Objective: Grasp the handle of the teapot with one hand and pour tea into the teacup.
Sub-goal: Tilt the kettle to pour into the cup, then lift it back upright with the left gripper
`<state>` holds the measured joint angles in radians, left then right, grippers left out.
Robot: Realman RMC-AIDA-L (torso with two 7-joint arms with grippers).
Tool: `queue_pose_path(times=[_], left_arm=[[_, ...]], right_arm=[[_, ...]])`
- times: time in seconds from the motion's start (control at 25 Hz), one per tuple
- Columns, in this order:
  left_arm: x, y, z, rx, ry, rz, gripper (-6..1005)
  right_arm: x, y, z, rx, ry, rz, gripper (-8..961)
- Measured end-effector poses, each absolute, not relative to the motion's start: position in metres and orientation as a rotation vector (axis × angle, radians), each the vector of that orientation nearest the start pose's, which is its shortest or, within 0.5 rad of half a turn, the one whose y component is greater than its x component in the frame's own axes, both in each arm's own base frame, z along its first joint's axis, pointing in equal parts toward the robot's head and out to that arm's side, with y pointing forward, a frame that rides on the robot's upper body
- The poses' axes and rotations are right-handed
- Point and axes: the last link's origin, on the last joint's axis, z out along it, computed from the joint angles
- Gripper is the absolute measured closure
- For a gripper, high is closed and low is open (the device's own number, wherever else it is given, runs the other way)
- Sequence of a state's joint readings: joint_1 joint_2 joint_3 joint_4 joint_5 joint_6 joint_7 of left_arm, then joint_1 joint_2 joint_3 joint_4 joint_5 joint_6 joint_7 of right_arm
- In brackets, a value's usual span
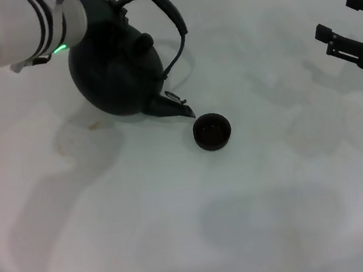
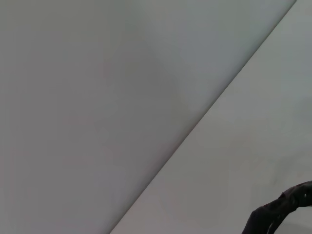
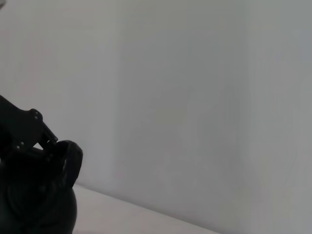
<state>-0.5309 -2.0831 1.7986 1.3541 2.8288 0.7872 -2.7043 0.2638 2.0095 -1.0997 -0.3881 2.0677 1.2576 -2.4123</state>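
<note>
no text, label, brand, number or sign can be read in any view.

White table before me, surface pale and smooth, faint greyish stains and soft shadows across it. Small dark teacup stands upright on table near centre. Black teapot sits toward far left, tipped so spout points down toward teacup, spout tip just beside cup rim; cannot tell whether its base touches table. In my left wrist view, table edge runs diagonally against plain wall
</note>
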Motion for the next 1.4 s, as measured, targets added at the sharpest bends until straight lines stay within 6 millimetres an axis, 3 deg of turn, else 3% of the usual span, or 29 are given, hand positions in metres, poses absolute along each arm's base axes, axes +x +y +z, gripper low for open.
queue_pose_path(times=[1.4], left_arm=[[-0.103,0.393,-0.063,-2.380,-0.119,0.214,881]], right_arm=[[0.345,0.294,0.011,-2.113,0.492,0.723,93]])
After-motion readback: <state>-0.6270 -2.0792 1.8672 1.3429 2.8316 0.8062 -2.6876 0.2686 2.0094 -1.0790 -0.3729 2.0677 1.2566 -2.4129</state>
